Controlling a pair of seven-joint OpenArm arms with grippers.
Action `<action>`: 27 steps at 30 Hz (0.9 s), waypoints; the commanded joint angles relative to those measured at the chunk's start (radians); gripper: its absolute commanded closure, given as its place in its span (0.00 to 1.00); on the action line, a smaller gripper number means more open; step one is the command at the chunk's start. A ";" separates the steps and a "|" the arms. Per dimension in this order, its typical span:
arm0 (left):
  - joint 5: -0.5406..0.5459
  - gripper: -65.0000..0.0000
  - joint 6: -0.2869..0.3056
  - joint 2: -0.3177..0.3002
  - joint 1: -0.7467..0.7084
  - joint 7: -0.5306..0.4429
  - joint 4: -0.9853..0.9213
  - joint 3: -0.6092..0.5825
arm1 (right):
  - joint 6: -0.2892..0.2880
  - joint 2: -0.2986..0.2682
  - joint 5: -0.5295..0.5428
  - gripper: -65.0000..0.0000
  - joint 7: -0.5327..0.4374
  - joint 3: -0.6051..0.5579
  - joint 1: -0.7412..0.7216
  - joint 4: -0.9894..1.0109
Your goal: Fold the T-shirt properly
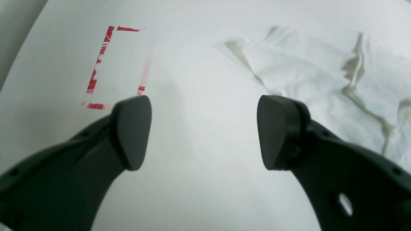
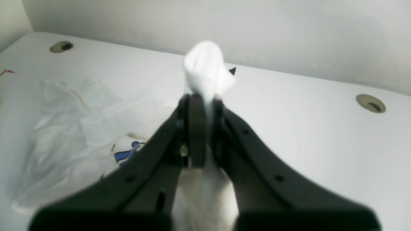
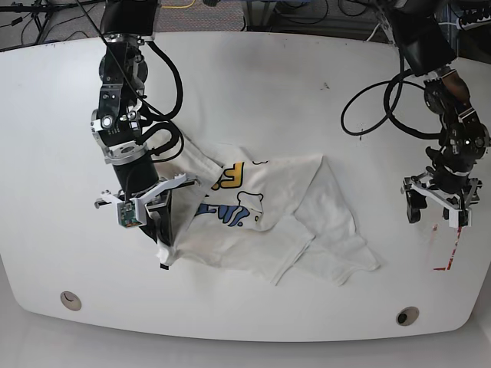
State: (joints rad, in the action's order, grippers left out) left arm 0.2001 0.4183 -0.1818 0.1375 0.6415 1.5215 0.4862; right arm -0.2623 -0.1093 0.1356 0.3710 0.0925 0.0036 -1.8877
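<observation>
One tool (image 2: 200, 128) pinches T-shirt (image 3: 268, 218) corner

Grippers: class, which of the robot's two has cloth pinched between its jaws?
The right gripper, shut on a bunch of the T-shirt. The left gripper stands wide open over bare table, holding nothing.

1 T-shirt (image 3: 261, 222), 2 pincers, 1 table (image 3: 253, 92), 2 grommets.
</observation>
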 commanded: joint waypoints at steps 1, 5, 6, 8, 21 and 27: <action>0.011 0.25 -0.002 -0.015 0.020 -0.034 0.011 0.001 | 0.004 -0.004 0.006 0.99 -0.034 0.002 -0.017 -0.017; 0.011 0.25 -0.002 -0.012 0.008 -0.060 -0.039 -0.001 | 0.006 -0.006 0.008 0.99 -0.036 0.000 -0.013 -0.017; 0.011 0.25 -0.002 -0.011 0.009 -0.063 -0.049 -0.001 | 0.007 -0.006 0.008 0.99 -0.035 -0.001 -0.013 -0.017; 0.010 0.25 -0.003 -0.011 0.011 -0.072 -0.075 -0.001 | 0.007 -0.006 0.007 0.99 -0.034 0.000 -0.012 -0.017; 0.009 0.26 -0.007 -0.005 0.105 -0.083 -0.250 -0.004 | 0.007 -0.001 0.007 1.00 -0.035 0.002 -0.007 -0.017; 0.009 0.27 -0.009 0.001 0.161 -0.084 -0.348 -0.005 | 0.007 -0.002 0.003 0.99 -0.040 -0.001 -0.007 -0.024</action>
State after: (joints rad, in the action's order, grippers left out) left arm 0.1917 0.3992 -0.1726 0.2646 0.5831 1.1790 0.4824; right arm -0.2592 -0.1085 0.1356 0.3672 0.0906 0.0151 -1.8885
